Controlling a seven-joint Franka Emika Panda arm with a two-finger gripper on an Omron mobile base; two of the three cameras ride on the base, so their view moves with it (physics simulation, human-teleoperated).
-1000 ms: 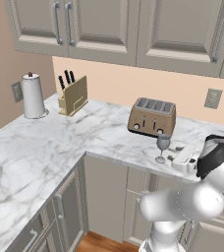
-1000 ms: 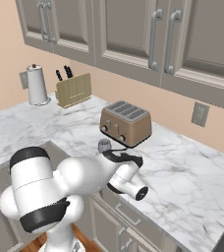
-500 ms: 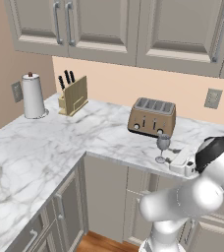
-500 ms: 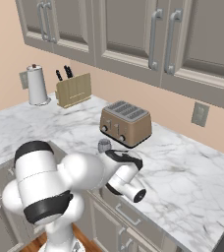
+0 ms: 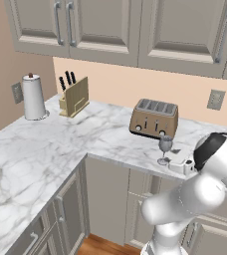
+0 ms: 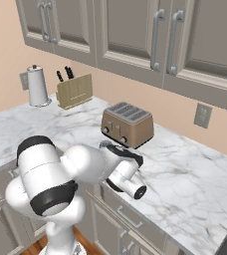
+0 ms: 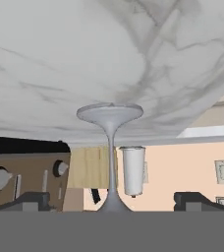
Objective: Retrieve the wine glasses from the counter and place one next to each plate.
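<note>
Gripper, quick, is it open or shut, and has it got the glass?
Gripper: open, holding nothing; its fingertips stand wide on either side of the wine glass stem, not closed on it.

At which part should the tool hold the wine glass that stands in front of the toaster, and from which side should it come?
Probably the thin stem of the wine glass, level from the right, along the counter. It stands upright, the toaster close behind it. In the hand view the open tool already faces it, fingertips either side of the stem.
</note>
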